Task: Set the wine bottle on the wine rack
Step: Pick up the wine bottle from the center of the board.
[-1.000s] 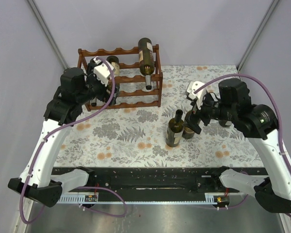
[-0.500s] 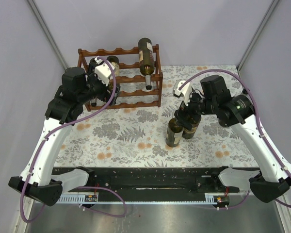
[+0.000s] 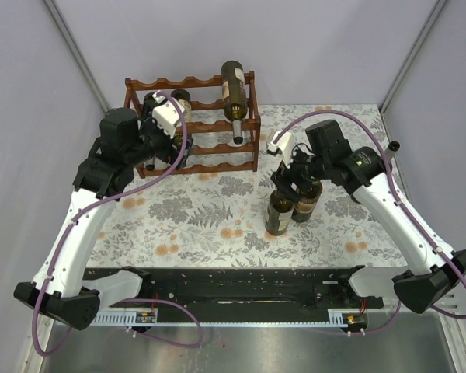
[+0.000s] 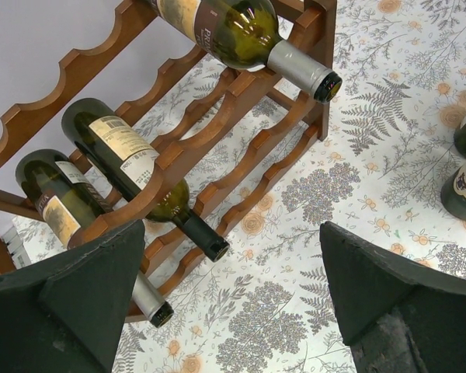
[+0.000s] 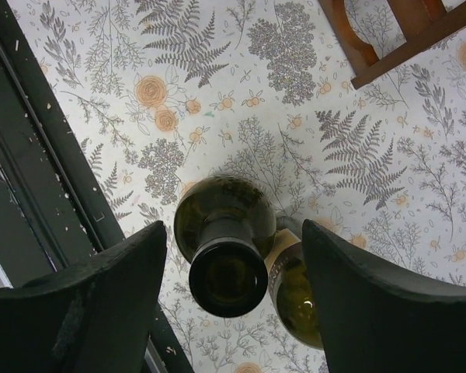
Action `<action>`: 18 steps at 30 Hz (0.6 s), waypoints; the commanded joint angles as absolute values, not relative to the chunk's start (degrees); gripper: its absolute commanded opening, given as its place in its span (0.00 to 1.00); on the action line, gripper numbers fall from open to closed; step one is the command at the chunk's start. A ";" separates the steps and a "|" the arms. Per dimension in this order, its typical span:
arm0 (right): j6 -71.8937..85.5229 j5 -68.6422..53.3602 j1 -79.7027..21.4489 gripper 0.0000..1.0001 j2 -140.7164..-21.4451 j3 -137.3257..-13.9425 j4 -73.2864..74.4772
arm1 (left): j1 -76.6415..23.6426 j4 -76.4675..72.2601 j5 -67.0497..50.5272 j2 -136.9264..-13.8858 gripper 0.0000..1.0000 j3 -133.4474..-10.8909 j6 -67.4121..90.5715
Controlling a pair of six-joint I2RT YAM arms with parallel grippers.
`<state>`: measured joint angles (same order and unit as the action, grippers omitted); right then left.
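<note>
Straddling the wine bottle [image 5: 227, 278] neck, right gripper [image 5: 233, 241] part open, left gripper [image 4: 231, 233] wide by wine rack [image 3: 175, 81]

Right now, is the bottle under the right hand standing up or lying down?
Standing upright. The right wrist camera looks down at the wine bottle, mouth capped, base on the tablecloth.

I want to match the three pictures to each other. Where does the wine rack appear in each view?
Top external: the wine rack is in the upper left.
Left wrist: the rack fills the upper left half.
Right wrist: only a wooden corner shows, top right.
Shared landmark: the two standing bottles, near centre in top external and right wrist, right edge in left wrist.
</note>
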<state>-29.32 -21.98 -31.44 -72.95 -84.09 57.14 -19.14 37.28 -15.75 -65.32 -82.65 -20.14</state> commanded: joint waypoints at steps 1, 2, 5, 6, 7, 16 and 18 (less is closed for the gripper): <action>-29.44 -21.53 -31.38 0.76 -73.30 -83.32 54.76 | -19.42 34.10 -15.47 -64.86 0.99 -81.74 -21.09; -29.44 -21.36 -31.38 0.74 -73.21 -83.15 54.67 | -19.42 34.19 -15.56 -64.78 0.99 -81.56 -21.18; -29.27 -21.27 -31.38 0.68 -73.21 -82.97 54.93 | -19.34 34.19 -15.56 -64.60 0.99 -81.12 -21.36; -29.18 -21.27 -31.38 0.66 -73.30 -82.97 55.02 | -19.42 34.10 -15.38 -64.60 0.99 -81.04 -21.53; -29.09 -21.36 -31.38 0.64 -73.21 -82.88 55.11 | -19.34 34.10 -15.38 -64.51 0.99 -81.04 -21.62; -27.95 -23.11 -31.38 0.38 -73.65 -82.97 55.19 | -19.60 33.49 -17.75 -64.16 0.99 -79.28 -20.40; -27.77 -23.47 -31.38 0.27 -74.00 -83.84 55.63 | -19.69 32.96 -19.24 -64.34 0.99 -78.14 -19.60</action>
